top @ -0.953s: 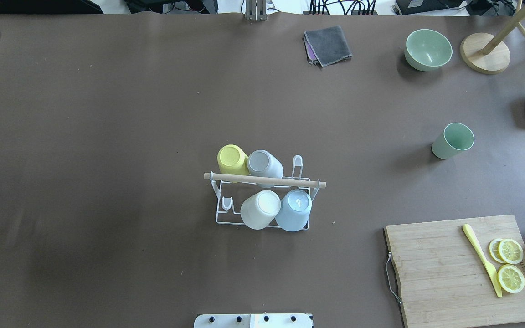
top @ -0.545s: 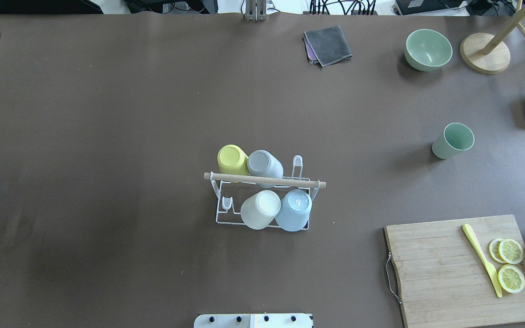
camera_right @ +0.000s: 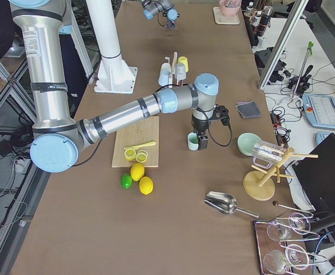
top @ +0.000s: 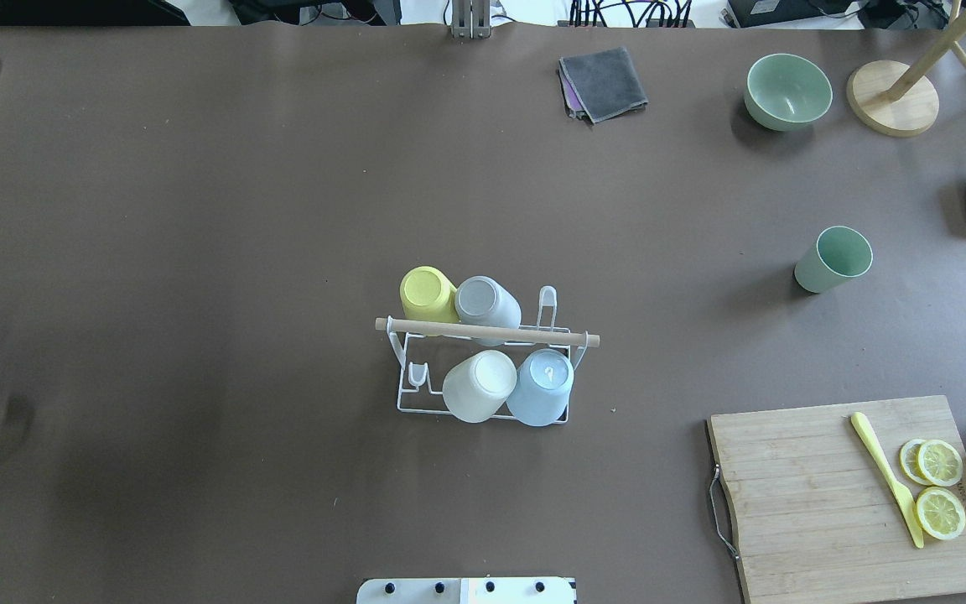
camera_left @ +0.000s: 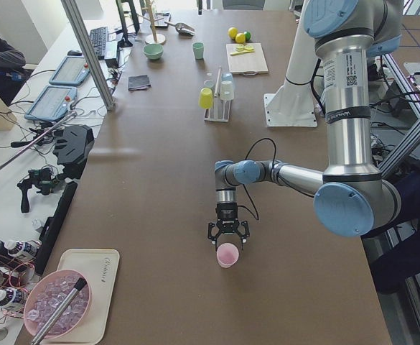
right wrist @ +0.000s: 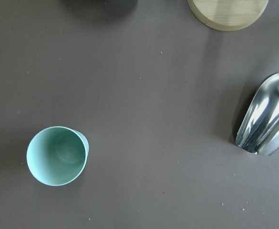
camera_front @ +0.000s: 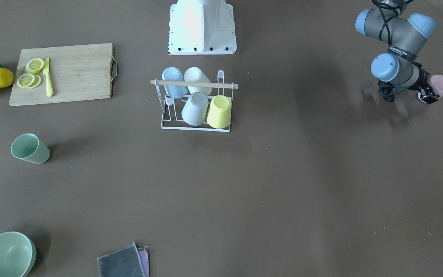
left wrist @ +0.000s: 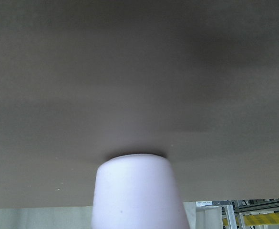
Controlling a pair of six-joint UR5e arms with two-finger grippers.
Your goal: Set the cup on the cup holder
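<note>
You have the left gripper at the table's far left end, fingers around the pink cup, though whether they're clamped on it you cannot judge — well apart from the cup holder, which carries four upturned cups. The right gripper hovers just beside the green cup — its jaws are wide open.

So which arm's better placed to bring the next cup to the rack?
Left. The left claw is around the pink cup at the table's end. The right claw hangs above and off to one side of the green cup, not around it.
</note>
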